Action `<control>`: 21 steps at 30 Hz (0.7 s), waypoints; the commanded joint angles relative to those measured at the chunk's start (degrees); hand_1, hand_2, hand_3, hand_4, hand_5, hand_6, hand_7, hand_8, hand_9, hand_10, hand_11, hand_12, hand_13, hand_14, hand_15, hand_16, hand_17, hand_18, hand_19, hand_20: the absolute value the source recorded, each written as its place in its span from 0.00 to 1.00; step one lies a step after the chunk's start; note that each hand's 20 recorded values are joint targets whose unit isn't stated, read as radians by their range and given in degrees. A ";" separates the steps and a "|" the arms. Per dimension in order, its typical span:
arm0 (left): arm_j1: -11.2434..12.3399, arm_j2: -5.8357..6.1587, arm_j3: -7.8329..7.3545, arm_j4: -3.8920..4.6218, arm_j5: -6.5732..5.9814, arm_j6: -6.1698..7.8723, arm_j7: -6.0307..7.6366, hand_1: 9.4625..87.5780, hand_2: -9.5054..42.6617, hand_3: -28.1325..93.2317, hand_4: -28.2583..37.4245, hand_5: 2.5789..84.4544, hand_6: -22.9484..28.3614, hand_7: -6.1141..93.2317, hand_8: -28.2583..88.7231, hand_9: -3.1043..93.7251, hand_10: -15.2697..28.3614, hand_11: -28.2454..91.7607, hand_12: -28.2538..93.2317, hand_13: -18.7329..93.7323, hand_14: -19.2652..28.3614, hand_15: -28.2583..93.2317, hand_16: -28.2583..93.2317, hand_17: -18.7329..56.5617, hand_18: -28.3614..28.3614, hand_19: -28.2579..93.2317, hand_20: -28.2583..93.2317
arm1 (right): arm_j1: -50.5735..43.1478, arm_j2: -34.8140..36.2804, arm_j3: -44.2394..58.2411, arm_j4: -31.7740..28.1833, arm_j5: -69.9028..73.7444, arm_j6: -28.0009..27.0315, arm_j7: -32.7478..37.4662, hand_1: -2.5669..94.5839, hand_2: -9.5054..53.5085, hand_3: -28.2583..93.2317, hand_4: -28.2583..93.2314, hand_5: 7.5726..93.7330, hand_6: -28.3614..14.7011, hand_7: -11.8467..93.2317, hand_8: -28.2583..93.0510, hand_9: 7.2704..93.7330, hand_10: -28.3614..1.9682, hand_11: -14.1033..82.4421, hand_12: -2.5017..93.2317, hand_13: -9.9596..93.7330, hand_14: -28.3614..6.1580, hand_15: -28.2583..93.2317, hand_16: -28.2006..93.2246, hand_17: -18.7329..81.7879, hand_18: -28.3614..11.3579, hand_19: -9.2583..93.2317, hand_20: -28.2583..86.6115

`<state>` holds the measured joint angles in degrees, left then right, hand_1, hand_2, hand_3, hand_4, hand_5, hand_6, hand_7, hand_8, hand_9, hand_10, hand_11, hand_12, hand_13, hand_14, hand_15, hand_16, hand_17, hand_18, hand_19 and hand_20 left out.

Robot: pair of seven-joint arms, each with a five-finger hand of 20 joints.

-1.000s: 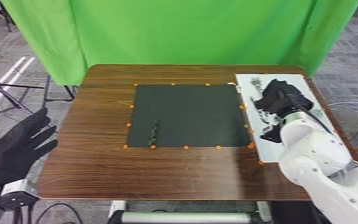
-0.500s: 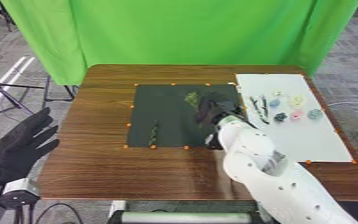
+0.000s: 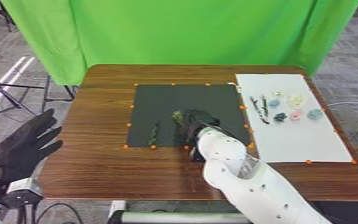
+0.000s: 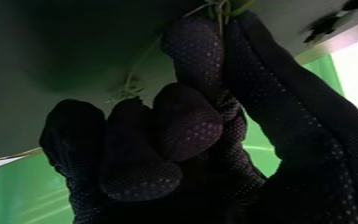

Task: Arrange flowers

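One leafy sprig (image 3: 178, 116), stem pinched in my right hand (image 3: 202, 120), likely to join green stalk (image 3: 154, 134) by black mat's (image 3: 220, 97) near-left corner.

Brown counter (image 3: 78, 172): dark mat (image 3: 171, 97) mid-surface, white sheet (image 3: 291, 145) along the right edge. Right robot hand (image 3: 199, 120) over the mat, at a leafy green sprig (image 3: 178, 117). Green stem (image 3: 154, 134) lies on the mat, nearer the counter's left edge. Sheet bears dark stems (image 3: 264, 108), pink bloom (image 3: 295, 115), yellow bloom (image 3: 295, 101). Left robot hand (image 3: 17, 147) beside the counter's left edge, fingers extended.
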<state>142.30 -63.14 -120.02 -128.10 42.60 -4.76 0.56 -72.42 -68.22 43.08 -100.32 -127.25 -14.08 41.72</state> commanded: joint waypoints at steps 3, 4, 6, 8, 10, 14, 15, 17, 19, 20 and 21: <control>0.28 0.06 0.13 0.15 -0.21 -0.03 -0.28 0.18 0.10 0.80 0.00 0.22 0.46 0.24 0.16 0.20 0.55 0.31 0.41 0.27 0.64 0.33 0.31 0.07 0.83 0.52 0.31 | 0.03 -1.00 0.14 -0.39 -2.14 -3.13 1.86 0.45 0.00 0.90 0.08 0.84 0.70 0.57 0.40 0.91 0.67 0.80 0.54 0.87 0.58 0.91 0.56 0.65 0.14 1.00 0.84; 0.32 0.00 0.06 0.14 -0.16 -0.08 -0.25 0.18 0.10 0.80 0.00 0.22 0.46 0.24 0.16 0.20 0.55 0.31 0.41 0.27 0.64 0.33 0.31 0.07 0.83 0.52 0.31 | -0.20 -0.94 0.46 -0.55 -2.09 -3.50 1.90 0.44 0.00 0.90 0.08 0.84 0.70 0.57 0.40 0.91 0.67 0.80 0.54 0.87 0.58 0.91 0.56 0.65 0.14 1.00 0.84; 0.56 -0.13 -0.04 0.03 -0.12 0.10 -0.15 0.18 0.10 0.80 0.00 0.22 0.46 0.24 0.16 0.20 0.55 0.31 0.41 0.27 0.64 0.33 0.31 0.07 0.83 0.52 0.31 | -0.42 -0.92 0.89 -0.69 -2.05 -4.65 2.12 0.44 0.00 0.90 0.08 0.85 0.70 0.57 0.39 0.91 0.67 0.80 0.54 0.87 0.58 0.91 0.56 0.65 0.14 1.00 0.84; 0.66 -0.24 -0.10 0.04 -0.15 0.14 -0.04 0.18 0.10 0.80 0.00 0.22 0.46 0.24 0.16 0.20 0.55 0.31 0.41 0.27 0.64 0.33 0.31 0.07 0.83 0.52 0.31 | -0.57 -0.90 1.21 -0.76 -1.60 -5.10 2.41 0.42 0.00 0.90 0.07 0.85 0.69 0.56 0.39 0.91 0.67 0.80 0.54 0.87 0.58 0.91 0.56 0.66 0.14 1.00 0.84; 0.48 -0.23 -0.18 0.11 -0.12 -0.07 -0.22 0.18 0.10 0.80 0.00 0.22 0.46 0.24 0.16 0.20 0.55 0.31 0.41 0.27 0.64 0.33 0.31 0.07 0.83 0.52 0.31 | -0.70 -1.00 1.47 -0.86 -1.59 -5.70 2.76 0.40 0.00 0.90 0.06 0.86 0.69 0.55 0.38 0.91 0.67 0.80 0.54 0.87 0.58 0.91 0.56 0.66 0.14 1.00 0.84; 0.58 -0.32 -0.35 0.04 -0.06 -0.22 -0.13 0.18 0.10 0.80 0.00 0.22 0.46 0.24 0.17 0.20 0.55 0.31 0.41 0.27 0.64 0.33 0.31 0.07 0.83 0.52 0.31 | -1.32 -1.17 2.17 -1.72 -1.32 -6.87 2.87 0.36 0.00 0.90 0.04 0.86 0.69 0.56 0.32 0.91 0.67 0.79 0.54 0.88 0.59 0.91 0.56 0.66 0.14 1.00 0.84; 0.61 -0.34 -0.36 0.00 -0.06 -0.18 -0.17 0.18 0.10 0.80 0.00 0.22 0.46 0.24 0.17 0.20 0.55 0.31 0.41 0.27 0.64 0.33 0.31 0.07 0.83 0.52 0.31 | -1.49 -1.19 2.29 -1.99 -1.37 -7.06 2.85 0.34 0.00 0.89 0.04 0.86 0.69 0.59 0.19 0.91 0.67 0.79 0.54 0.88 0.59 0.91 0.56 0.66 0.14 1.00 0.85; 0.57 -0.36 -0.33 0.03 -0.08 -0.15 -0.18 0.18 0.10 0.80 0.00 0.22 0.46 0.24 0.17 0.20 0.55 0.31 0.41 0.27 0.64 0.33 0.31 0.07 0.83 0.52 0.31 | -1.54 -1.13 2.46 -2.51 -1.61 -7.50 2.55 0.32 0.00 0.89 0.03 0.86 0.69 0.59 0.15 0.91 0.67 0.79 0.54 0.88 0.59 0.91 0.56 0.66 0.14 1.00 0.84; 0.55 -0.40 -0.35 0.03 -0.04 -0.18 -0.20 0.18 0.10 0.80 0.00 0.22 0.46 0.24 0.17 0.20 0.55 0.31 0.41 0.27 0.64 0.33 0.31 0.07 0.83 0.52 0.31 | -1.49 -1.19 2.67 -2.90 -1.54 -7.68 2.22 0.30 0.00 0.88 0.03 0.87 0.69 0.59 0.15 0.91 0.67 0.79 0.54 0.88 0.59 0.91 0.56 0.66 0.14 1.00 0.85; 0.37 -0.33 -0.29 0.13 -0.06 -0.22 -0.24 0.18 0.10 0.80 0.00 0.22 0.46 0.24 0.17 0.20 0.55 0.31 0.41 0.27 0.64 0.33 0.31 0.07 0.83 0.52 0.31 | -1.44 -1.08 2.65 -3.12 -1.89 -7.66 2.17 0.29 0.00 0.88 0.03 0.87 0.69 0.59 0.15 0.91 0.67 0.79 0.54 0.88 0.59 0.91 0.56 0.67 0.14 1.00 0.85; 0.60 -0.48 -0.32 0.00 -0.06 -0.12 -0.23 0.18 0.10 0.80 0.00 0.22 0.46 0.24 0.17 0.20 0.55 0.31 0.41 0.27 0.64 0.33 0.31 0.08 0.83 0.52 0.31 | -1.49 -1.13 2.75 -3.29 -2.36 -7.84 2.03 0.29 0.00 0.87 0.02 0.87 0.69 0.59 0.15 0.91 0.67 0.79 0.54 0.88 0.59 0.91 0.56 0.67 0.14 1.00 0.85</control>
<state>142.28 -63.14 -120.04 -128.03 42.60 -4.76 0.60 -73.44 -69.18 45.57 -102.28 -128.32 -20.62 43.96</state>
